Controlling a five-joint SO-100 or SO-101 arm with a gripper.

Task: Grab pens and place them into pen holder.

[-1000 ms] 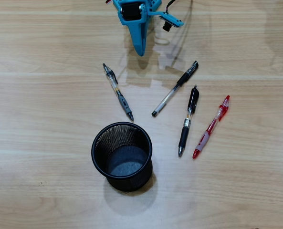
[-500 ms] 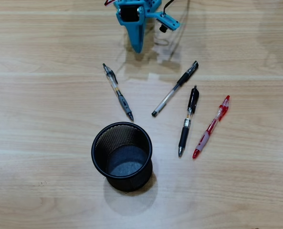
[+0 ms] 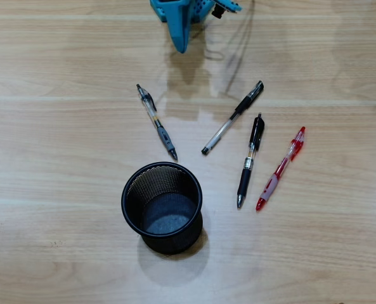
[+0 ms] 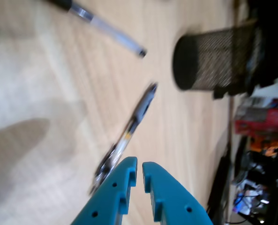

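On my wrist view the blue plastic two-finger gripper [image 4: 139, 168] fills the bottom edge, its jaws pressed almost together with only a thin slit between them and nothing pinched. Just past the tips lies the clear-barrelled pen with a grey grip [image 4: 127, 133], blurred but flat on the pale wooden table [image 4: 45, 93]. Farther out I see the clear pen with a black cap [image 4: 108, 30], and beyond that the round black wire-mesh pen holder [image 4: 214, 58].

From overhead, the gripper [image 3: 178, 44] sits at the top edge. The grey-grip pen [image 3: 156, 122] lies above the holder [image 3: 162, 208], well apart from the gripper. To the right, the capped pen [image 3: 232, 118], a black-gripped pen [image 3: 250, 161] and the red pen [image 3: 280, 169] lie side by side, none touching. The holder stands upright with no pens inside.
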